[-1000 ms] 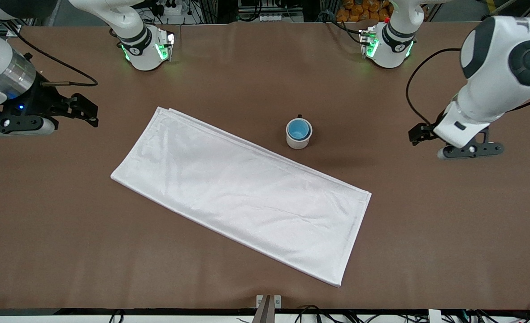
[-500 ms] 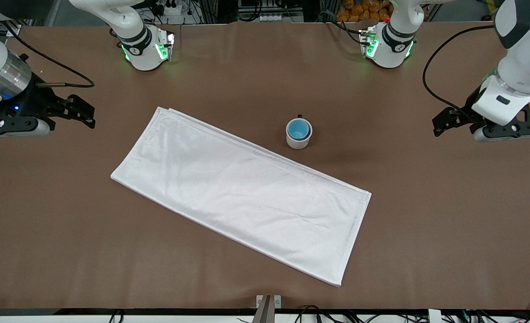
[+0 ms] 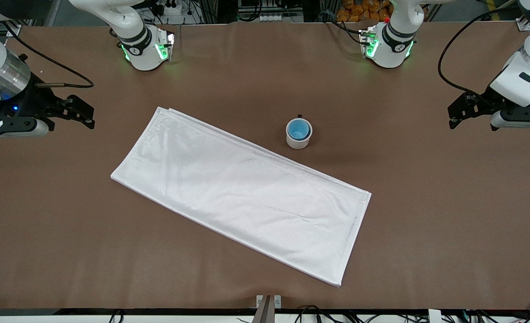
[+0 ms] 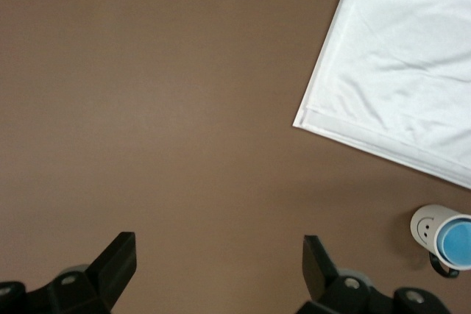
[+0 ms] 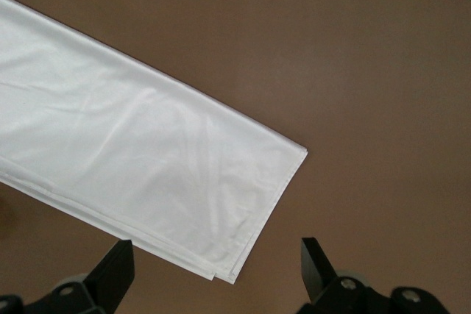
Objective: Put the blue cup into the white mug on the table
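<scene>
One blue cup (image 3: 298,129) sits inside the one white mug (image 3: 299,134), which stands upright on the brown table (image 3: 426,224), its black handle turned toward the robots' bases. One white cloth (image 3: 242,190) lies flat just beside the mug, nearer to the front camera and spreading diagonally across the table's middle. The two arms are both held off at the table's ends. The left gripper (image 3: 457,112) hangs over the left arm's end, its jaws spread and holding nothing. The right gripper (image 3: 84,113) hangs over the right arm's end, jaws likewise spread and holding nothing.
</scene>
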`<state>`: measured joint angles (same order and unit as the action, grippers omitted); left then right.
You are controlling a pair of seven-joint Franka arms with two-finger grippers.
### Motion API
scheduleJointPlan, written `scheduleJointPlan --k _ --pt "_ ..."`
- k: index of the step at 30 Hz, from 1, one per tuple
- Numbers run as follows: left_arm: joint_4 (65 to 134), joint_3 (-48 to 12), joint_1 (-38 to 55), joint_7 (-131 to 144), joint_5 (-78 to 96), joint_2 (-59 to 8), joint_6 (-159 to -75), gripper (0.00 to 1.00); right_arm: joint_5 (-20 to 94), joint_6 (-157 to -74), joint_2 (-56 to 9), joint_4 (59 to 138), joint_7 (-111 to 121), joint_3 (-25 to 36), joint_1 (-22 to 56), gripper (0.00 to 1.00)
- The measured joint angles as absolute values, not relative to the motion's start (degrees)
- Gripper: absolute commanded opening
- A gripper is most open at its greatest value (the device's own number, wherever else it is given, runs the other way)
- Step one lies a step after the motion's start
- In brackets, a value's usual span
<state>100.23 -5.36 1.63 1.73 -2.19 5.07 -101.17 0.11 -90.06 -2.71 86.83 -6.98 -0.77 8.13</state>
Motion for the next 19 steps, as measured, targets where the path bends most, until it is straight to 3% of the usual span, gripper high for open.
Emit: scheduleJointPlan --k 19 --pt "96.66 -5.36 1.85 -0.13 -2.04 5.08 -94.89 1.00 0.11 -90.49 -2.76 86.83 -6.98 -0.77 8.13 1.00"
